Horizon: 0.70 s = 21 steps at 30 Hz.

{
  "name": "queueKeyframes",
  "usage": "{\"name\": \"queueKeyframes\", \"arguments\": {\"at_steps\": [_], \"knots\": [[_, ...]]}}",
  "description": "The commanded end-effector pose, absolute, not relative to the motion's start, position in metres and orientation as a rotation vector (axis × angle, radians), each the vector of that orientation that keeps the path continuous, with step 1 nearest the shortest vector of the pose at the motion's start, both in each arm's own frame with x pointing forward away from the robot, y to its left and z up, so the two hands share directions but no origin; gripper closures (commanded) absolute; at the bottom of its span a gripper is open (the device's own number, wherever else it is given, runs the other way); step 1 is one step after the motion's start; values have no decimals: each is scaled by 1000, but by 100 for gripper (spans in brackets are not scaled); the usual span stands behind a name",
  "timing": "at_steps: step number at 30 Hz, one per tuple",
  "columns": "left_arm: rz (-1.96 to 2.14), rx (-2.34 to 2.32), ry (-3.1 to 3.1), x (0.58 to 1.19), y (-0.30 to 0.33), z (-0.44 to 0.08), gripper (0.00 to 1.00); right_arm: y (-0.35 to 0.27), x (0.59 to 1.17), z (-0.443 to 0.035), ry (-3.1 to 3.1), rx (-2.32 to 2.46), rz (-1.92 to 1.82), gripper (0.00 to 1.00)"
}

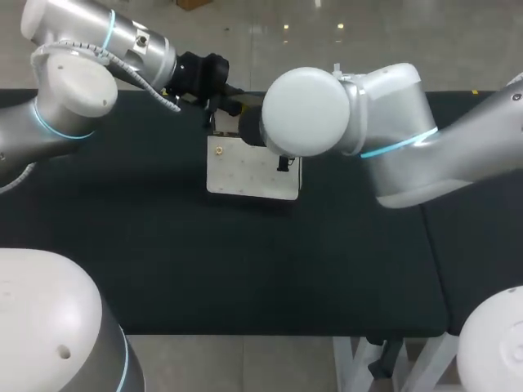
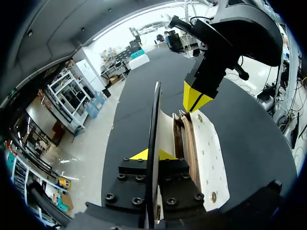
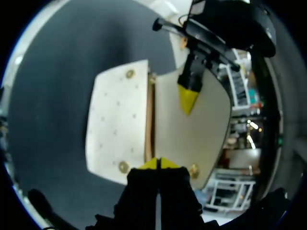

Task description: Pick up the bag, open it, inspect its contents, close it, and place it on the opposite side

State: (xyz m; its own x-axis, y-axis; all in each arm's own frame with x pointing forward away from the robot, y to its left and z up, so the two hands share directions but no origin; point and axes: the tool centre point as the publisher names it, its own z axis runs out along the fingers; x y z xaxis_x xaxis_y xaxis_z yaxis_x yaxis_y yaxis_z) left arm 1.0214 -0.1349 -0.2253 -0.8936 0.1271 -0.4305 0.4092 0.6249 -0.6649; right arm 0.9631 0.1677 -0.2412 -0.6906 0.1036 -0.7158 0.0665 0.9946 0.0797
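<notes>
Over at the far middle of the black table (image 1: pixel 163 269), the bag (image 1: pixel 245 175) is held up off the surface by its flap. It's a cream-white envelope sort of thing with little holes punched in the panels and gold snaps (image 2: pixel 213 196) at the corners. It's already opened up: the left gripper (image 2: pixel 146 154) has its yellow tips pressed together on the flap (image 2: pixel 154 120), so from that wrist the flap stands up edge-on, and you can see brownish inner layers in the mouth right beside it. The right gripper (image 3: pixel 157 164) is at the other end of the mouth, tips closed tight. As far as I can tell it's holding nothing, but the head view is no help since that arm's big joint covers it. Handling-wise, my guess is light and fairly stiff, more like thick card or leatherette than cloth, since the flap holds itself straight from a single pinch. It's thin though, so the edges are really the only place to grab, a flat pinch with nothing bulky to wrap around. I'd hold close to the snaps or the hinge, probably the sturdiest spots, and not yank, because smooth panels could slide out of the pads.
</notes>
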Motion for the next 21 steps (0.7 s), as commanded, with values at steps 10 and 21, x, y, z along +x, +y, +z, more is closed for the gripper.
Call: {"name": "queueKeyframes", "arguments": {"at_steps": [10, 21], "knots": [[-1145, 422, 2509, 1017, -138, -223, 100, 172, 988, -264, 2362, 140, 9, 100], [-1151, 375, 2493, 1016, -139, -224, 100, 165, 989, -278, 2400, 186, -15, 100]]}}
